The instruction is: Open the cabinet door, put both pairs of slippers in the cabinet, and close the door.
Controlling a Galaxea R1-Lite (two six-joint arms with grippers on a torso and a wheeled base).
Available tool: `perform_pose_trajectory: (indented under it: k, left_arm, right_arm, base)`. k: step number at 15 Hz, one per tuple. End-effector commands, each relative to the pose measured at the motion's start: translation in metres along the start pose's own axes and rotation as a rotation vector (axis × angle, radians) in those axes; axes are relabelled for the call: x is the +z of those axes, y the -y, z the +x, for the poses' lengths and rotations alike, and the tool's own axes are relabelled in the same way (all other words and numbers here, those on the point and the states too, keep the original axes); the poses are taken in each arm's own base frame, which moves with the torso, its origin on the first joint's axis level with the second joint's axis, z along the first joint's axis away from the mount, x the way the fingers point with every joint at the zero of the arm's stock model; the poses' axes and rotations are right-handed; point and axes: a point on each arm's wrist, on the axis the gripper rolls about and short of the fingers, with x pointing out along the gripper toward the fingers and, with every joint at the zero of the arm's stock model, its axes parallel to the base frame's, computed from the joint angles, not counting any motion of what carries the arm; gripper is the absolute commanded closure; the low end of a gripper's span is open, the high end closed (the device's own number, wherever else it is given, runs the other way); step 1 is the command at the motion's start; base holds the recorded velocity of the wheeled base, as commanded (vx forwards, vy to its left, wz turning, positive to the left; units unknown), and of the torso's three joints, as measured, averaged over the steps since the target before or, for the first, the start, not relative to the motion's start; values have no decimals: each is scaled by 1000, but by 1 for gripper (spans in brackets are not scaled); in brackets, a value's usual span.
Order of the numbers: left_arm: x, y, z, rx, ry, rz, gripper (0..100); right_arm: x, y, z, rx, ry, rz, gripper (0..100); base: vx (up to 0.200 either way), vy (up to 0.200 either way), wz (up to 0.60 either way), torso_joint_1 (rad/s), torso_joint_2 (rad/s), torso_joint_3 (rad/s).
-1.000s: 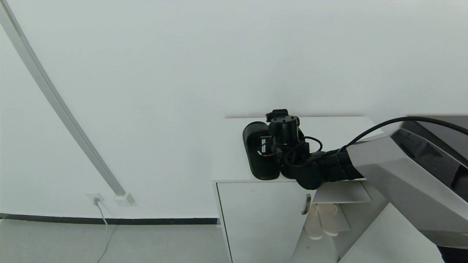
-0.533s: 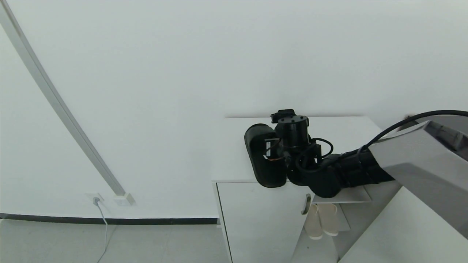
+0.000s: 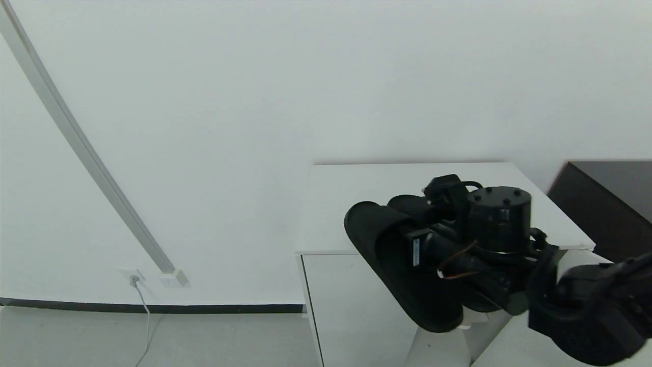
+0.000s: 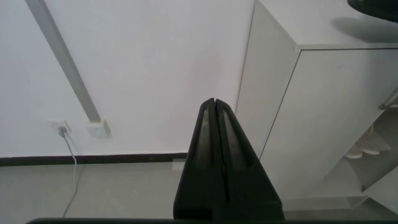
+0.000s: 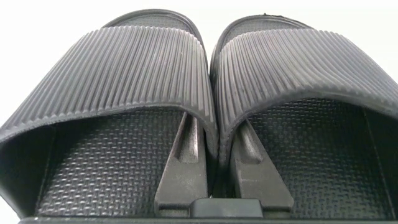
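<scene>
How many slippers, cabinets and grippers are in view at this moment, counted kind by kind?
Black slippers: 2
White cabinet: 1
Grippers: 2, the left gripper and the right gripper
Total: 7

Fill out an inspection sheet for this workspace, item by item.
surface: white cabinet top, flat, set against the wall.
job's things: black slippers, a pair held side by side in the air in front of the cabinet.
clutter: nothing seen.
grippers: right gripper shut on the black slippers, one finger inside each; left gripper shut and empty, low beside the cabinet.
cables: grey cable plugged into the wall socket, running down to the floor.
surroundings: white wall, slanted grey trunking, dark skirting, dark block on the right.
</scene>
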Motion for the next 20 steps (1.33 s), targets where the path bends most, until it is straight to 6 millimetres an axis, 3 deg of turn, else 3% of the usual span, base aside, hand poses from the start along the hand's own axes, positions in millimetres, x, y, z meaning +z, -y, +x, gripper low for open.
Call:
perform_pose_trajectory:
  k: [1,4,10,20]
  left_arm:
    - [0,0,0,1,-1,0,100]
    - [0,0,0,1,-1,-1,100]
    - [0,0,0,1,-1,-3,100]
    - [0,0,0,1,-1,-1,100]
  right_arm:
    - [6,8,-52,124,31,8,100]
    - [-1,5,-69,176,17,-30,100]
    - [-9,-4,-73,208,-5,-69,100]
    - [-18,-11,-76,237,-38,-87,100]
  base:
    - [0,0,0,0,0,0]
    - [0,0,0,0,0,0]
    - [0,0,0,0,0,0]
    - [-200,0,0,3,1,3]
